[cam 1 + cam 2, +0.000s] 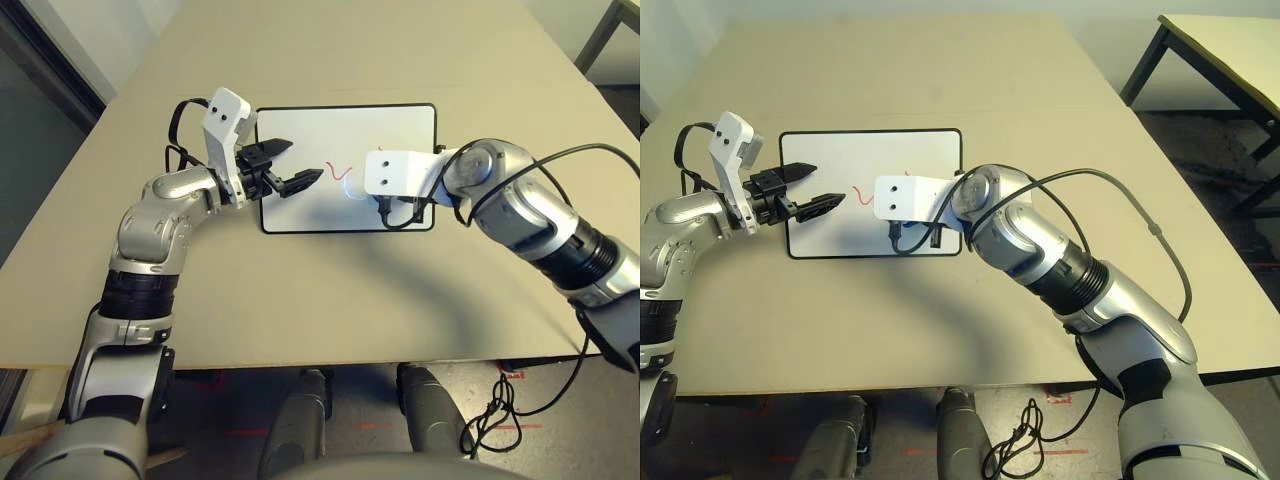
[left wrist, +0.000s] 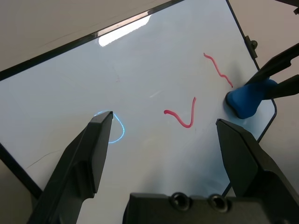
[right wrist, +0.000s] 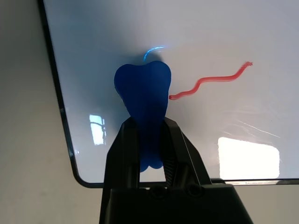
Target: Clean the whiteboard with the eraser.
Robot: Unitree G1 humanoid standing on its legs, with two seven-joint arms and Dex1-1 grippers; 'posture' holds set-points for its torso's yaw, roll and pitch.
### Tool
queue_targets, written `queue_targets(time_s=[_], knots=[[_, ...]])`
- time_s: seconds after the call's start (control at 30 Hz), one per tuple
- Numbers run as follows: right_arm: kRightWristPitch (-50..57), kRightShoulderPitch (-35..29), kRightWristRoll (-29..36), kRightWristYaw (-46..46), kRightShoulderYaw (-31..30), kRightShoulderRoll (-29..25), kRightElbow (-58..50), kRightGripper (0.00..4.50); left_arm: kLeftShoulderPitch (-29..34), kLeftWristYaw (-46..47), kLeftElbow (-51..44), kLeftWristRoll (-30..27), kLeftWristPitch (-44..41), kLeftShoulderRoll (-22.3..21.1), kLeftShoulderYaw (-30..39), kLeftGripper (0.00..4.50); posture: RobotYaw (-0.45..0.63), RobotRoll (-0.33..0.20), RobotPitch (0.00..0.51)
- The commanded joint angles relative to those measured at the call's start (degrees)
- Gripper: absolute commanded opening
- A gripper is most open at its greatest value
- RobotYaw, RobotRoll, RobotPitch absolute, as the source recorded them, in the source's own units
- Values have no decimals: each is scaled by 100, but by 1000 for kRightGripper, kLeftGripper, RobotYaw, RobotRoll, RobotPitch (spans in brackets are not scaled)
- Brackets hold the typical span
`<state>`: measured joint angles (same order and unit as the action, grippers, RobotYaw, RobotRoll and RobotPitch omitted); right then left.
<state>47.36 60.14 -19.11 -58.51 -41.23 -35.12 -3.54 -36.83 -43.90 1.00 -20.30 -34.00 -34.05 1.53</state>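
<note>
Left wrist view — one whiteboard (image 2: 140,70) | one eraser (image 2: 246,99) | two red squiggles (image 2: 182,115)

Both head views look steeply down on the surface (image 1: 330,300) from afar; each wrist view sits close over the whiteboard (image 2: 154,60), which all four share.

Glossy, reflective whiteboard (image 2: 140,70); matt blue eraser (image 3: 144,93); matt beige table (image 1: 400,290).

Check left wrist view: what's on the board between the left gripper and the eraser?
A red check-shaped squiggle on the whiteboard, between the left gripper and the eraser.
</note>
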Motion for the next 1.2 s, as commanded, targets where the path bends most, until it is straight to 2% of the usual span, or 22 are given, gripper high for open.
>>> queue_targets(time_s=[0.03, 0.23, 0.47, 0.57, 0.67, 0.93, 1.03, 1.2], knots=[[-18, 347, -178, 300, 357, 145, 515, 590, 70, 2, -65, 2, -57, -29, 17, 4500, -41, 0, 182], [-58, 492, -247, 453, 559, 318, 766, 589, 57, -4, -52, 1, -57, -18, 2, 4500, -43, 0, 183], [488, -335, -303, -267, 41, -109, -553, 588, 46, -24, -41, -1, -64, -19, -7, 4500, -41, 0, 185], [584, -480, -376, -391, -33, -222, -798, 587, 39, -21, -36, -1, -70, -18, -7, 4500, -40, 0, 186], [618, -441, -439, -386, -4, -207, -749, 587, 42, -21, -40, -3, -74, -17, -8, 4500, -40, 0, 186], [408, 221, -455, 171, 479, 284, 217, 587, 55, -22, -43, 0, -54, 5, -15, 4500, -41, 0, 179], [426, 178, -457, 128, 454, 260, 163, 586, 55, -12, -57, -1, -59, 11, -13, 4500, -38, 0, 178], [647, -245, -483, -304, 91, -66, -525, 584, 65, 5, -86, -8, -80, 18, -9, 4500, -37, 0, 180]])
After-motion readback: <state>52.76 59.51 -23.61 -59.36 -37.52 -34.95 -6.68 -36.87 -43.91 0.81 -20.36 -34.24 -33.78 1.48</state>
